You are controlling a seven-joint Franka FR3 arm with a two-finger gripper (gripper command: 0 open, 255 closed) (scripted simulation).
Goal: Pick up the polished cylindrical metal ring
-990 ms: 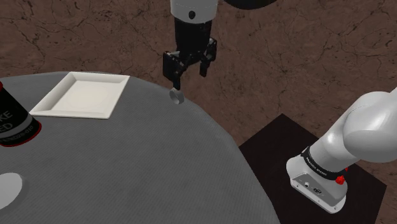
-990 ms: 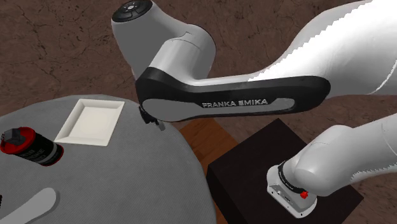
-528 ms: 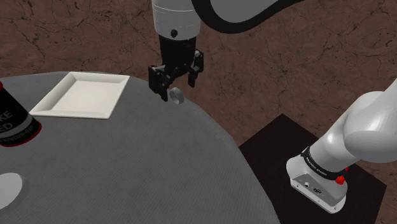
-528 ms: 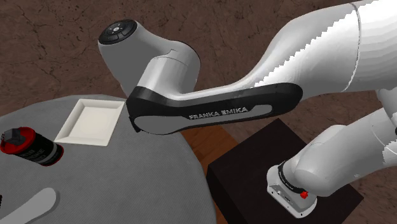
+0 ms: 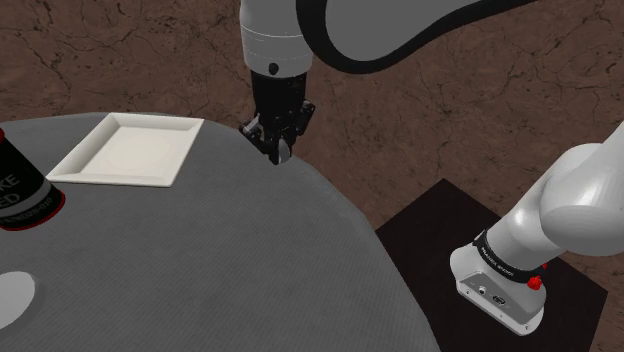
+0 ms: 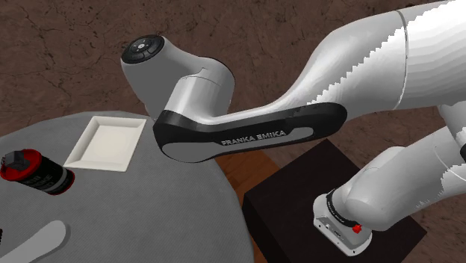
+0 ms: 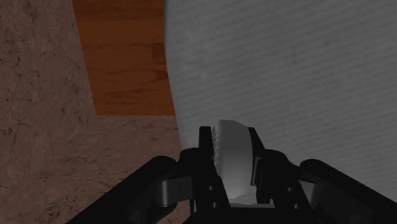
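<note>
black jaws clamped on pale grey cylindrical ring (image 7: 232, 159) | at edge of grey desk (image 5: 200, 260), upper centre, shoulder view | white rectangular tray (image 5: 125, 150) to their left

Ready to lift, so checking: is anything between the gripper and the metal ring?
Nothing visible does. The ring sits clasped between the two fingers of the gripper at the edge of the grey table; the white tray lies apart, toward the shoulder view's left.

ring (image 7: 232, 162): we see smooth grey with a soft sheen
tool (image 7: 231, 143): we see smooth matt black
worktop (image 5: 200, 260): grey, finely ribbed, matt, cloth-like to us
floor (image 5: 450, 100): brown, rough, cracked like stone
tray (image 5: 125, 150): plain matt white
</note>
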